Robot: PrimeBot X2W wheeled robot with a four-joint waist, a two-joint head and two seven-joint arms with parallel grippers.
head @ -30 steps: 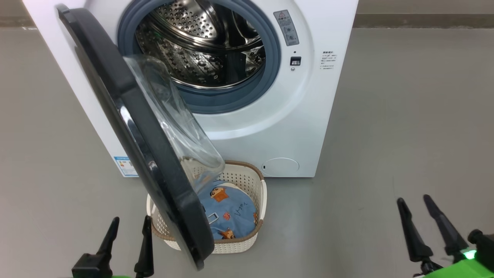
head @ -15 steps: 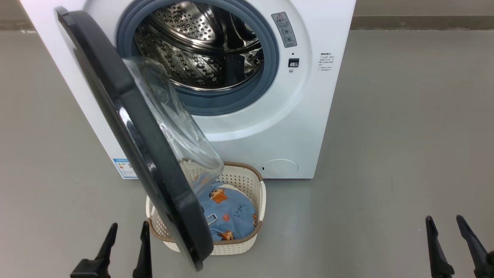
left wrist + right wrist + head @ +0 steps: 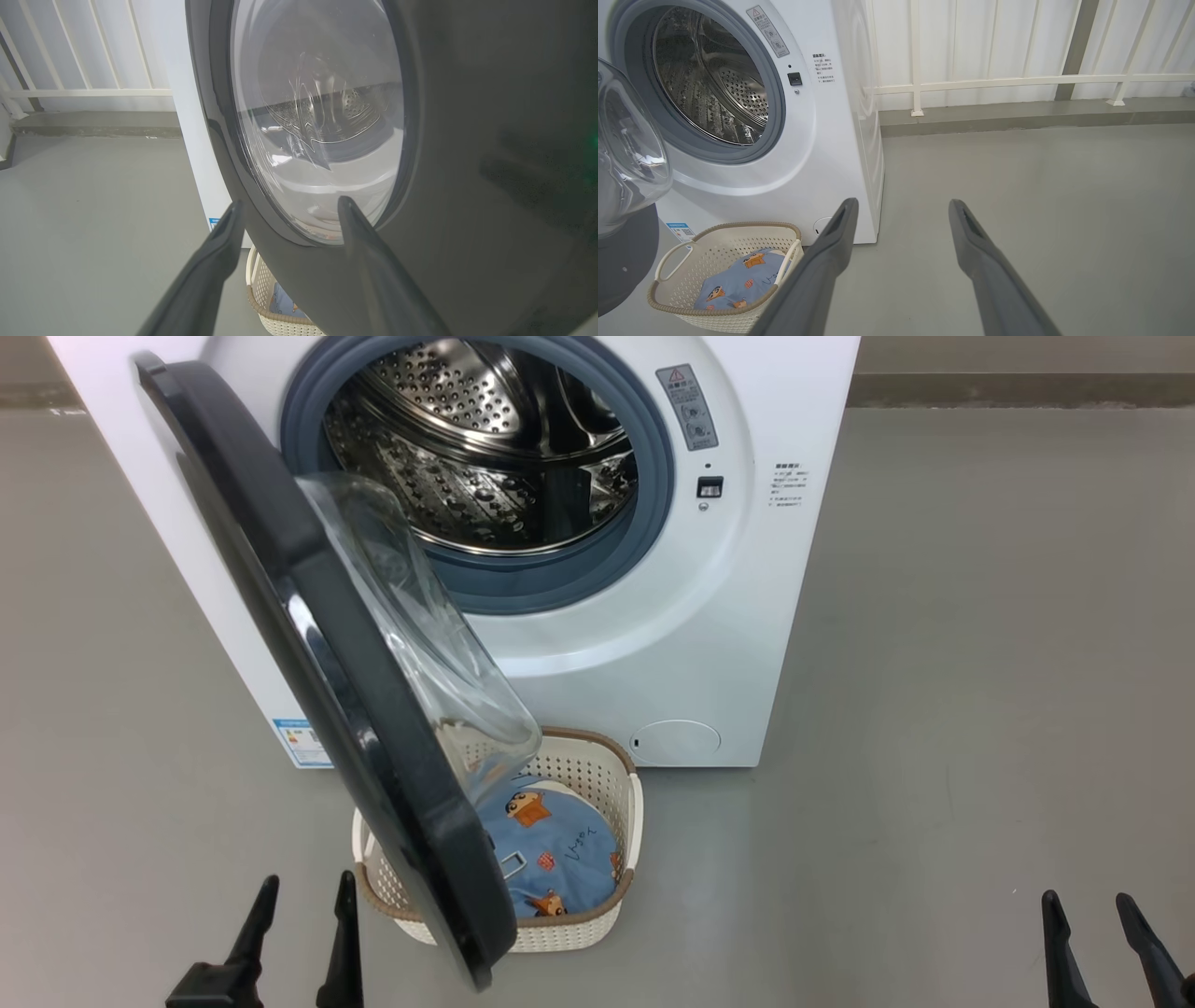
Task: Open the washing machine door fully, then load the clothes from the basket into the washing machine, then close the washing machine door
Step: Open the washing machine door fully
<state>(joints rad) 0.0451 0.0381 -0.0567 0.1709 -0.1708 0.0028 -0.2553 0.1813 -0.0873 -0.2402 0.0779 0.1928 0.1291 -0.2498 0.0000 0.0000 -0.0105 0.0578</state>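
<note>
Door (image 3: 289, 616) stands about half open in the head view, swung out over the basket (image 3: 571, 933) and hiding part of the clothes (image 3: 551, 849) that lie in it, in front of the washer (image 3: 709, 644). The left gripper (image 3: 309, 880) sits just beside the door's lower edge. The right gripper (image 3: 1088, 899) is well apart and has dropped lower over the last second, while the door has not moved. In the left wrist view, the left gripper (image 3: 290, 203) faces the door's (image 3: 467, 140) outer face, fingers apart and holding nothing. In the right wrist view, the right gripper (image 3: 902, 203) is spread over bare floor, right of the basket (image 3: 714, 310). The door likely still needs a push to open fully.
</note>
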